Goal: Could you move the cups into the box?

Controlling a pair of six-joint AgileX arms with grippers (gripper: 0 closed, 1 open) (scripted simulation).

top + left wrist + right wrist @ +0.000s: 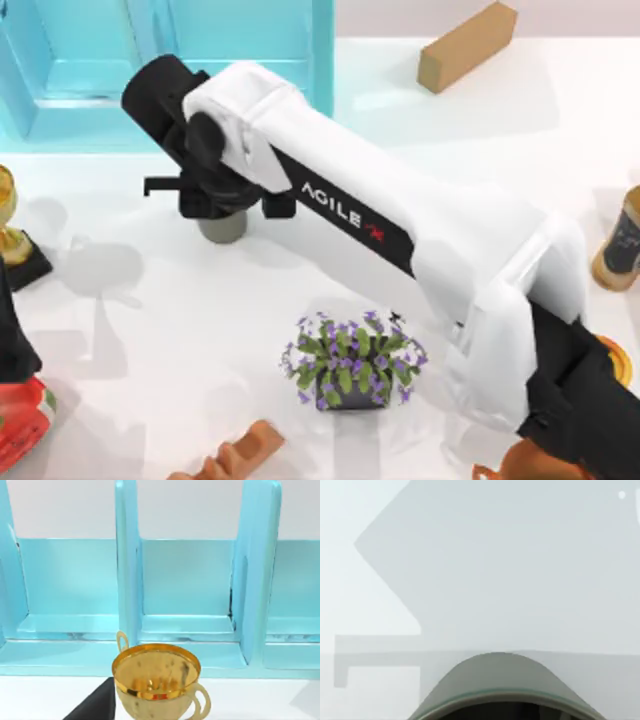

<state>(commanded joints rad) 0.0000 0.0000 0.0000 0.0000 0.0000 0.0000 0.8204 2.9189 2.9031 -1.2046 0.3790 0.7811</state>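
Observation:
A dark grey-olive cup stands on the white table just in front of the light turquoise box. My right gripper hangs right over the cup and hides most of it from above. In the right wrist view the cup's rim sits very close under the camera. The right arm reaches across the table from the lower right. The box's tall walls and inner dividers face the left wrist camera. My left arm stays parked at the table's left edge.
A gold trophy on a black base stands in front of the box's left end. A tan block lies at the back right. A potted purple plant sits front centre. A can is at the right edge, a red object at the front left.

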